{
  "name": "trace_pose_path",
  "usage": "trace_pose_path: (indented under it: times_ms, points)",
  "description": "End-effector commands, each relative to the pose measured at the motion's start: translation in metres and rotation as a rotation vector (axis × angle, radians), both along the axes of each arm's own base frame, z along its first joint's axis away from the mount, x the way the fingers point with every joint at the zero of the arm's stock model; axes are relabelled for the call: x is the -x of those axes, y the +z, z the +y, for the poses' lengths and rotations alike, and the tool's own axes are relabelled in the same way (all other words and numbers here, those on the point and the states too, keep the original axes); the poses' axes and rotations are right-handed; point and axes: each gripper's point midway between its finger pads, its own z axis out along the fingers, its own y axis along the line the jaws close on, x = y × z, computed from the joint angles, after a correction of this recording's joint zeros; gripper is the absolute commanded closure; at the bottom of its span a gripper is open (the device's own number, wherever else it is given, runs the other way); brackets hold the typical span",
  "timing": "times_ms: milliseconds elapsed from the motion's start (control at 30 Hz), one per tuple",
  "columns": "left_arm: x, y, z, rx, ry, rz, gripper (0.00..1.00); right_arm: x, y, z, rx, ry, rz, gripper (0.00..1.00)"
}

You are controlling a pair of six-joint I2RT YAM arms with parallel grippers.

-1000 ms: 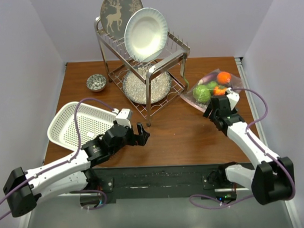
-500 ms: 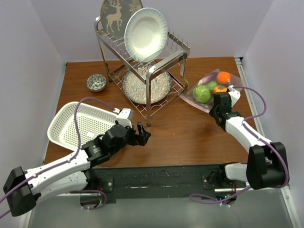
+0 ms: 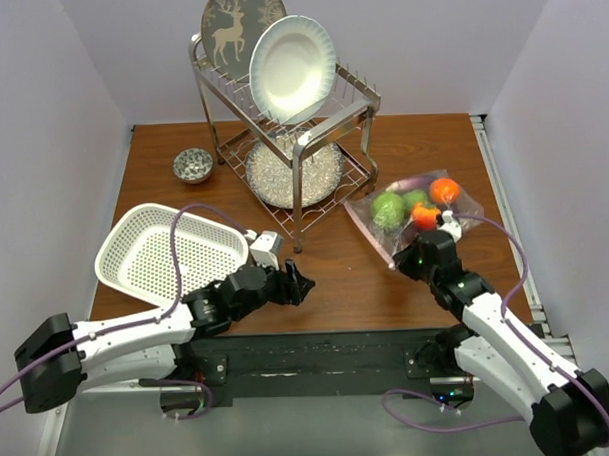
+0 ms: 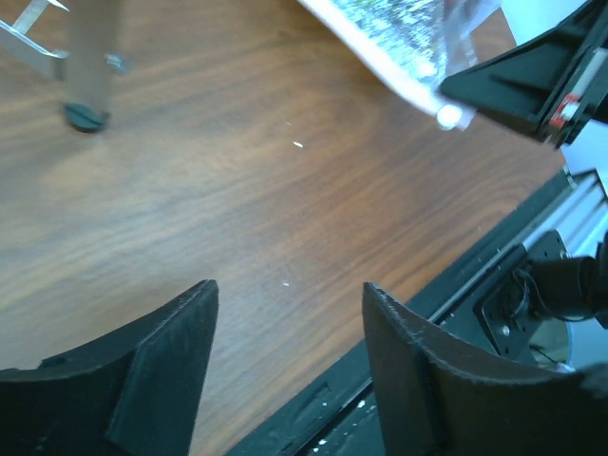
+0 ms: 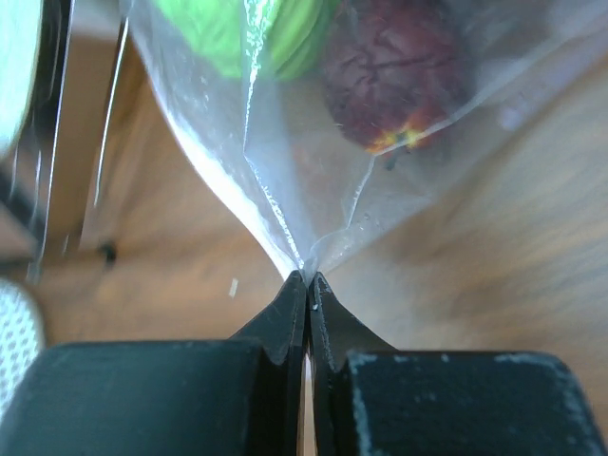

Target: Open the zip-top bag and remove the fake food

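Blur and cropping hide a good deal; in the top view the left gripper [image 3: 299, 285] is only a dark clump low over the worktop [image 3: 337, 287] near the middle of its front edge; its own camera shows the fingers [image 4: 161, 370] well apart with bare wood between them, holding nothing; that camera cuts the fingers off at the bottom and catches just a crinkled strip of the bag [image 4: 399, 47] at the top edge; the right wrist camera sees the toy fruit [image 5: 394, 71] through the film only as soft green and dark red shapes, cropped at the top; where the bag's zip strip runs I cannot tell.

Basket [image 3: 116, 265], white and perforated, sits tilted at the left edge of the worktop with nothing in it; a small patterned bowl [image 3: 193, 165] stands near the back left corner; what it holds is too small to make out; the wire rack [image 3: 355, 111] at the back centre holds a dark deer plate [image 3: 227, 21] and a white plate [image 3: 292, 68] upright on top, and a speckled dish [image 3: 283, 174] lies on its lower shelf; the bag lies on the right half of the worktop, between the rack and the right edge, holding two green pieces, an orange one and a red-orange one; the right gripper [image 5: 306, 285] is pinched tight on the bag's near corner.
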Motion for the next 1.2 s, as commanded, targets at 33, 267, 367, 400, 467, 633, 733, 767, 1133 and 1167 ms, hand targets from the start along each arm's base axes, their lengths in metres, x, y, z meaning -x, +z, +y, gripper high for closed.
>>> trace_pose_path:
  times_ms: [33,267,367,400,467,633,733,767,1133,1167]
  points:
    - [0.011,0.014,-0.034,0.111,-0.056,-0.018,0.37,0.035,-0.01,0.039,-0.149,0.074,0.073,1.0]
    - [0.029,0.004,-0.065,0.117,-0.13,-0.01,0.46,0.062,-0.009,0.101,-0.204,0.263,0.121,0.95]
    - [0.033,0.001,-0.075,0.118,-0.146,-0.007,0.48,0.071,-0.011,0.121,-0.16,0.342,0.149,0.81]
    - [0.034,0.001,-0.078,0.128,-0.151,-0.008,0.49,0.072,-0.011,0.124,-0.151,0.357,0.154,0.8]
    - [0.036,-0.004,-0.083,0.13,-0.159,0.01,0.51,0.073,-0.014,0.126,-0.145,0.37,0.165,0.77]
    - [0.042,-0.009,-0.09,0.166,-0.169,0.043,0.55,0.077,-0.017,0.126,-0.148,0.383,0.174,0.74]
    - [0.043,-0.017,-0.092,0.172,-0.169,0.063,0.55,0.079,-0.019,0.125,-0.148,0.382,0.183,0.83]
    - [0.043,-0.019,-0.093,0.18,-0.167,0.071,0.55,0.08,-0.02,0.124,-0.144,0.382,0.186,0.85]
    - [0.048,-0.026,-0.098,0.25,-0.156,0.13,0.48,0.084,-0.013,0.124,-0.209,0.358,0.184,1.0]
    - [0.047,-0.024,-0.097,0.267,-0.147,0.138,0.48,0.084,-0.012,0.125,-0.218,0.359,0.183,1.0]
